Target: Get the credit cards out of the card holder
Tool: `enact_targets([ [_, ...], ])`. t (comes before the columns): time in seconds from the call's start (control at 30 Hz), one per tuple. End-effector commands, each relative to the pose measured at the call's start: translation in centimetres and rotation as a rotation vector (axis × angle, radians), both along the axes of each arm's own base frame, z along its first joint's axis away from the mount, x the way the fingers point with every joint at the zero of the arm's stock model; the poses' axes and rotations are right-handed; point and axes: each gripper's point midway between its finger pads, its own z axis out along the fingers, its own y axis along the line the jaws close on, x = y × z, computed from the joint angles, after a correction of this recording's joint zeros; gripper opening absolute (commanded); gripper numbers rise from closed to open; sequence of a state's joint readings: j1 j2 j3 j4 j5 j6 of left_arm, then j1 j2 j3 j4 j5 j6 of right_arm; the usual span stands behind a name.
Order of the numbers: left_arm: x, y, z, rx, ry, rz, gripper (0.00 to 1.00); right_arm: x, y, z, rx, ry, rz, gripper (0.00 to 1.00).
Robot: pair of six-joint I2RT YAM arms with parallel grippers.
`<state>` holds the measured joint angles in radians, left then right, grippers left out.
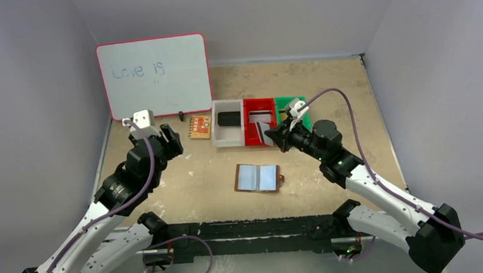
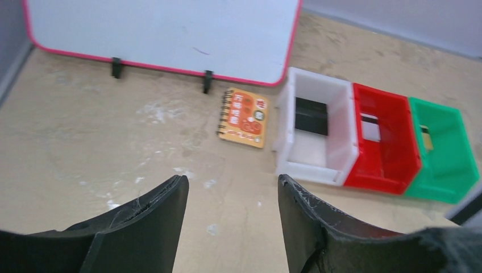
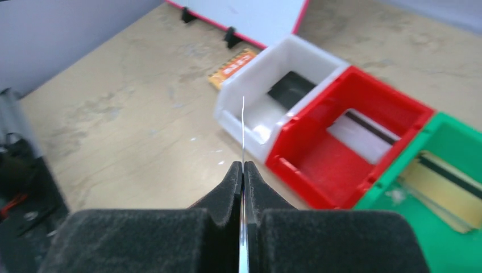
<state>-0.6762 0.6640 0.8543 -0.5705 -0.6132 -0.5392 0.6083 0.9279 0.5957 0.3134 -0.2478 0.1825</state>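
The brown card holder point(image 1: 258, 177) lies open on the table, its two pale blue-grey panels facing up. My right gripper point(image 1: 270, 135) point(image 3: 243, 166) is shut on a thin credit card point(image 3: 243, 128), seen edge-on, held above the near rims of the white bin point(image 1: 229, 132) and red bin point(image 1: 259, 130). A black card point(image 2: 311, 116) lies in the white bin, a white card with a dark stripe point(image 3: 364, 133) in the red bin point(image 3: 352, 142), a yellowish card point(image 3: 446, 190) in the green bin point(image 1: 292, 108). My left gripper point(image 2: 233, 190) is open and empty, left of the bins.
A whiteboard point(image 1: 155, 76) with a pink frame stands at the back left. An orange spiral notepad point(image 1: 199, 127) lies between it and the white bin. Grey walls close in the table on three sides.
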Motion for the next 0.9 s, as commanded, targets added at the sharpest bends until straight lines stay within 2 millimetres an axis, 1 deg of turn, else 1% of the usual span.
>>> enact_targets([
  [0.0, -0.1, 4.3, -0.6, 0.073, -0.006, 0.233, 0.59, 3.5, -2.6, 3.9, -0.104, -0.216, -0.171, 0.00],
  [0.07, -0.3, 5.1, -1.1, 0.087, -0.006, 0.276, 0.60, 4.7, -3.3, 4.1, -0.153, -0.232, -0.227, 0.00],
  [0.13, -0.4, 5.3, -0.9, 0.078, -0.018, 0.287, 0.61, 6.1, -3.9, 4.3, -0.219, -0.242, -0.279, 0.00],
  [0.23, -0.4, 5.5, -0.9, 0.062, -0.036, 0.296, 0.66, 8.1, -4.1, 4.3, -0.310, -0.243, -0.324, 0.00],
  [0.33, -0.4, 5.6, -0.8, 0.056, -0.040, 0.301, 0.70, 10.0, -3.2, 3.4, -0.401, -0.232, -0.301, 0.00],
  [0.37, -0.4, 5.6, -0.8, 0.059, -0.040, 0.303, 0.71, 10.7, -3.2, 2.7, -0.449, -0.225, -0.306, 0.00],
  [0.4, -0.4, 5.7, -0.7, 0.063, -0.040, 0.307, 0.71, 11.5, -2.9, 2.9, -0.482, -0.232, -0.301, 0.00],
  [0.43, -0.4, 5.8, -0.7, 0.067, -0.041, 0.311, 0.72, 12.1, -2.4, 2.7, -0.518, -0.236, -0.273, 0.00],
  [0.5, -0.3, 5.8, -0.7, 0.074, -0.043, 0.319, 0.72, 12.9, -0.5, 1.2, -0.582, -0.232, -0.168, 0.00],
  [0.53, -0.2, 5.8, -0.7, 0.079, -0.041, 0.320, 0.72, 13.4, -0.3, 0.4, -0.623, -0.230, -0.147, 0.00],
  [0.57, -0.2, 5.8, -0.8, 0.083, -0.038, 0.320, 0.72, 14.1, -0.4, -0.3, -0.669, -0.228, -0.153, 0.00],
  [0.6, -0.2, 5.8, -0.7, 0.087, -0.035, 0.320, 0.72, 14.5, -0.2, -1.3, -0.697, -0.207, -0.138, 0.00],
  [0.63, -0.2, 5.8, -0.7, 0.088, -0.034, 0.319, 0.72, 14.5, -0.2, -2.4, -0.736, -0.181, -0.112, 0.00],
  [0.67, -0.2, 5.8, -0.8, 0.091, -0.032, 0.320, 0.72, 14.6, 0.2, -3.2, -0.750, -0.171, -0.085, 0.00],
  [0.73, -0.2, 5.9, -0.7, 0.092, -0.033, 0.323, 0.72, 14.8, 0.4, -4.7, -0.805, -0.169, -0.041, 0.00],
  [0.87, -0.2, 6.0, -0.7, 0.092, -0.034, 0.324, 0.72, 15.5, 0.5, -6.8, -0.897, -0.211, 0.024, 0.00],
])
